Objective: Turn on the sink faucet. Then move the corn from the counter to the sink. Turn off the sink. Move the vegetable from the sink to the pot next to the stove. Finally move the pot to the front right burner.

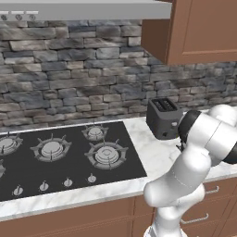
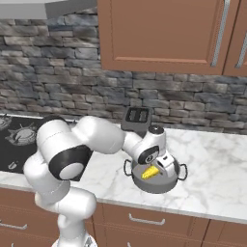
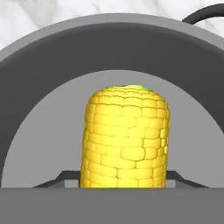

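The yellow corn (image 2: 150, 173) hangs tilted just over the mouth of the grey pot (image 2: 166, 184), which stands on the white marble counter (image 2: 217, 159) to the right of the stove (image 1: 60, 157). My gripper (image 2: 155, 171) is shut on the corn and reaches down into the pot's opening. In the hand view the corn (image 3: 124, 135) stands between my two dark fingertips (image 3: 65, 177), with the pot's dark wall (image 3: 118, 50) and pale floor behind it. The front right burner (image 1: 107, 155) is bare.
A black toaster (image 2: 136, 117) stands on the counter against the stone wall, just behind the pot; it also appears as toaster (image 1: 163, 118) right of the stove. Wooden wall cabinets (image 2: 159, 34) hang above. The pot's black loop handle (image 3: 203, 11) sticks out at one side.
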You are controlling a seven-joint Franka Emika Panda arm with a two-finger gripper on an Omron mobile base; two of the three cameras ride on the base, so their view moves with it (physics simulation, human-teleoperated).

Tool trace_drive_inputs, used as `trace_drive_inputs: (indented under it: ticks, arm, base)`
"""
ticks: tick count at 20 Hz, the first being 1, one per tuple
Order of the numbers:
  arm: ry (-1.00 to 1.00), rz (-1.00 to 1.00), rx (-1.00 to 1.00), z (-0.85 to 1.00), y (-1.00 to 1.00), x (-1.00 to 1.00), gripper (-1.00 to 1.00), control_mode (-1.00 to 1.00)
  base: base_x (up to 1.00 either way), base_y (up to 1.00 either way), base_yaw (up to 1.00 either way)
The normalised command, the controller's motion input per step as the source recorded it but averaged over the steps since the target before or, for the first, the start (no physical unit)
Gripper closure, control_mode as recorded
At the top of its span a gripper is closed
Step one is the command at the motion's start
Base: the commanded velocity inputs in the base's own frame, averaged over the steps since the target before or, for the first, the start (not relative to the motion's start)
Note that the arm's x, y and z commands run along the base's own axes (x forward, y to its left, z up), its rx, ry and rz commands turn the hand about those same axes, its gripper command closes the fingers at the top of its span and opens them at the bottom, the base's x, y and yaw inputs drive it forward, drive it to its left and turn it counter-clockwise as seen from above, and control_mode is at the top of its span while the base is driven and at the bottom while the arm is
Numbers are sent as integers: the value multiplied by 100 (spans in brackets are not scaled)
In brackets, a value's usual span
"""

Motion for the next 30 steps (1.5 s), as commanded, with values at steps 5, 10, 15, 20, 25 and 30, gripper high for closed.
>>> trace_drive_inputs:
  ticks: [5,10,15,20,25,30]
  arm:
    - [0,0,0,8,-3,1,-100,-100]
    - [-1,0,-2,45,9,-9,-100,-100]
    - [1,4,-12,30,48,-29,-100,-100]
    - [7,13,-17,8,48,-43,-100,-100]
    - [12,13,-15,18,52,-36,-100,-100]
    - [13,14,-13,19,54,-27,-100,-100]
  base:
    - [0,0,0]
    - [0,0,0]
    - [0,0,0]
    - [0,0,0]
    - [0,0,0]
    - [0,0,0]
